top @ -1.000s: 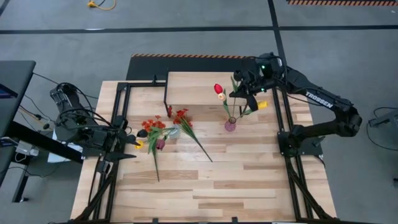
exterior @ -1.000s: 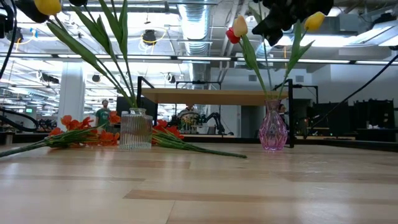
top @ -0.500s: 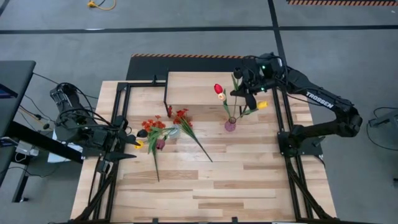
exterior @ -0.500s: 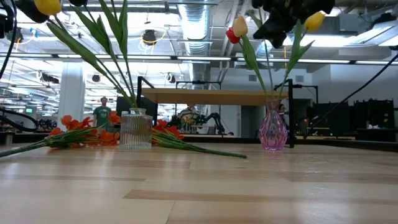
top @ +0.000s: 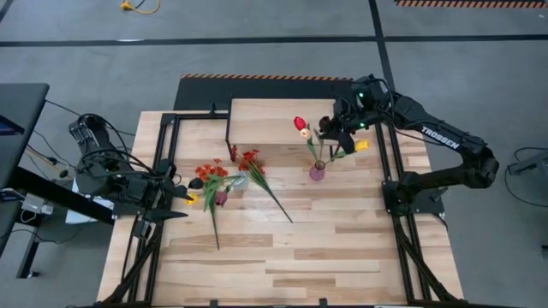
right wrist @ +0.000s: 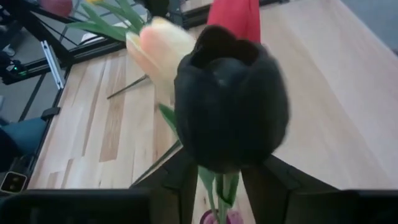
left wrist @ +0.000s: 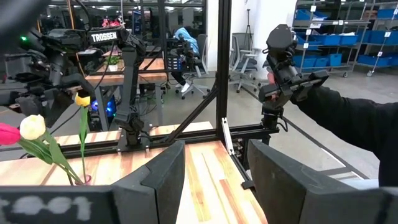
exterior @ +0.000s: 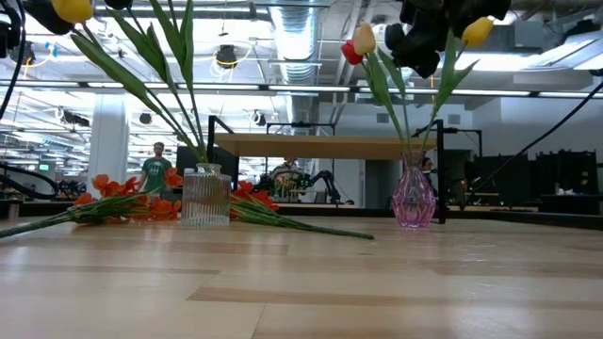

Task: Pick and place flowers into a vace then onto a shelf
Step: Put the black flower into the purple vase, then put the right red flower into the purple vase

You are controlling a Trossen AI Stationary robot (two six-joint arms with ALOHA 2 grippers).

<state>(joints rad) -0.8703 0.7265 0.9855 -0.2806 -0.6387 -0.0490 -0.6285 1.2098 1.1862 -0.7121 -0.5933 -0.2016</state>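
A grey concrete floor (top: 274, 51) surrounds the desk (top: 342, 257), crossed by dark lines, with a strip of orange-and-black hazard tape (top: 257, 77) along the desk's far edge. Beyond it lies a large open hall: exposed silver ducts (exterior: 292, 28) and bright strip lights (exterior: 528, 58) under the ceiling, and a white column (exterior: 108, 141) on one side. A person in a green top (exterior: 155, 171) stands far back. Metal racks with blue bins (left wrist: 339, 43) line one wall, and what looks like an office chair (left wrist: 239, 53) stands nearby.
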